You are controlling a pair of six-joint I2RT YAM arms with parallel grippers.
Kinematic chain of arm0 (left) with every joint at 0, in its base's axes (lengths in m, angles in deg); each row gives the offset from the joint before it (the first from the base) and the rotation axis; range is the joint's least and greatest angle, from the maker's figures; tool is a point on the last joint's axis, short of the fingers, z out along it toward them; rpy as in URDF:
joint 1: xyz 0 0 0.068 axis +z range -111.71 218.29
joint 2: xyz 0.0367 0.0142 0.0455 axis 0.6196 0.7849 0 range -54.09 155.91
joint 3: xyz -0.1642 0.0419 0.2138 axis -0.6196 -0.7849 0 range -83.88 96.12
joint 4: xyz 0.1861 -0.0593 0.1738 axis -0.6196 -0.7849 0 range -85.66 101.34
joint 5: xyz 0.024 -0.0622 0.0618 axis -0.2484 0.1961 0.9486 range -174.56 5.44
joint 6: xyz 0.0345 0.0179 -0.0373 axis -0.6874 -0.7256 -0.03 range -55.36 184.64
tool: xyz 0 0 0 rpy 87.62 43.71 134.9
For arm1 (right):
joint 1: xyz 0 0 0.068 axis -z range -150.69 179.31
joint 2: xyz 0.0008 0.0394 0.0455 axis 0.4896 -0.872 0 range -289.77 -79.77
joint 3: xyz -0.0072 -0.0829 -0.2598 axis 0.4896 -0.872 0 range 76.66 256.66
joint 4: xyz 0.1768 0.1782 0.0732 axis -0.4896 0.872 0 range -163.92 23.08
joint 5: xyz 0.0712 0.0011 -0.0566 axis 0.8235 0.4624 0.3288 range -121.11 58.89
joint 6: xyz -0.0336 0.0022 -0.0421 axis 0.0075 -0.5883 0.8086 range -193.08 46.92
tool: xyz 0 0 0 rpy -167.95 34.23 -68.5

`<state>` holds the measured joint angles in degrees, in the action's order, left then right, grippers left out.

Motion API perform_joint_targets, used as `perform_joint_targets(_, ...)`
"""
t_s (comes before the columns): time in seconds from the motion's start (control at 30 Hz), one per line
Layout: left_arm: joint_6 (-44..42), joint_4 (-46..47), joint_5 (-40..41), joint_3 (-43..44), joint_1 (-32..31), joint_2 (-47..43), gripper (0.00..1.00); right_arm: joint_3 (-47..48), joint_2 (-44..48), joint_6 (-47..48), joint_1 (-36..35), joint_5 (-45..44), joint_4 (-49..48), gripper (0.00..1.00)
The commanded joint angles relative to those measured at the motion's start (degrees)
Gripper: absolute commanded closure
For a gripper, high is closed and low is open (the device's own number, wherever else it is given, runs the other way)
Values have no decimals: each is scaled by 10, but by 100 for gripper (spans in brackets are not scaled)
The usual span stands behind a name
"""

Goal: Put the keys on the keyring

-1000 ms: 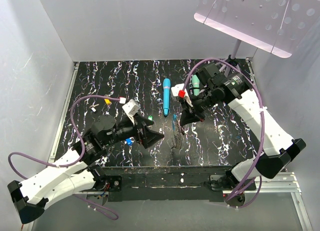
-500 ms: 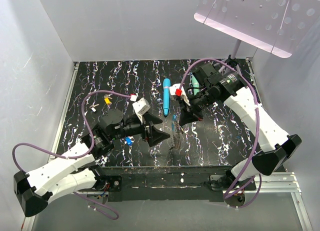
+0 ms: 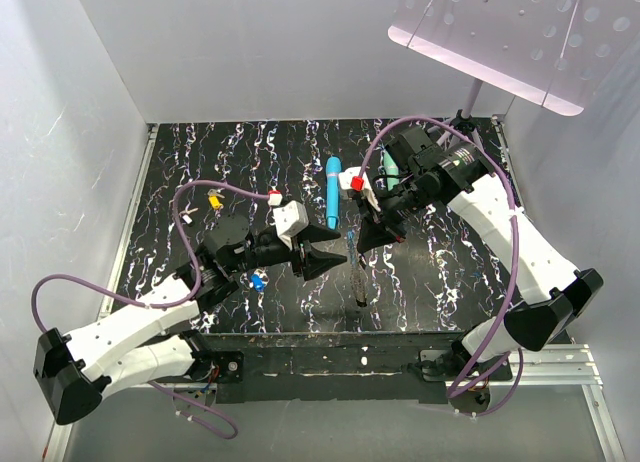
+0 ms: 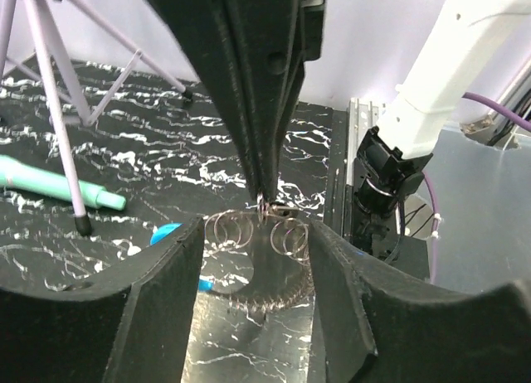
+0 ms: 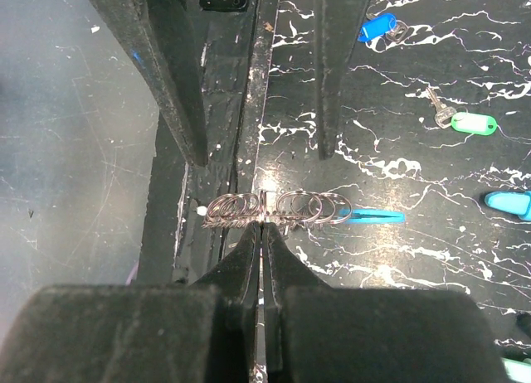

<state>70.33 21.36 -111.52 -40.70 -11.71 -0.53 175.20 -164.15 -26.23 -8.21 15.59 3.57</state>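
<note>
My right gripper (image 3: 357,244) is shut on the keyring (image 3: 358,277), which hangs below it as a thin loop. In the right wrist view the right gripper (image 5: 264,224) pinches the chain among several wire rings, and the keyring's blue band (image 5: 369,215) sticks out to the right. My left gripper (image 3: 325,262) is open just left of the keyring. In the left wrist view the keyring (image 4: 264,263) hangs between the left gripper's (image 4: 257,275) spread fingers. Keys lie on the table: yellow (image 3: 214,199), pale (image 3: 188,219), blue (image 3: 258,280), green (image 5: 473,122).
A long blue wand (image 3: 333,192) and a teal wand (image 3: 391,169) lie at the back of the black marbled table (image 3: 240,152). A lamp stand (image 3: 462,122) stands at the back right. White walls close in the left, back and right sides.
My left arm has swung right, bringing its open gripper up beside the keyring. The right gripper has stayed shut on the keyring, which now hangs narrower and straighter.
</note>
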Motion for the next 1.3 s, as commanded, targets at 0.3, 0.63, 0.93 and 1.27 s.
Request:
perform_joint_targets(0.3, -52, 54, -83, 23, 1, 46, 64, 9, 12, -3, 2, 32, 42, 99)
perform_joint_targets(0.63, -51, 46, -66, 30, 1, 60, 64, 10, 12, -4, 3, 35, 42, 99)
perform_joint_targets(0.93, -50, 35, -55, 34, 1, 53, 69, 10, 10, -7, 2, 32, 38, 99)
perform_joint_targets(1.27, -47, 19, -37, 43, 1, 54, 73, 8, 11, -10, 2, 30, 36, 99)
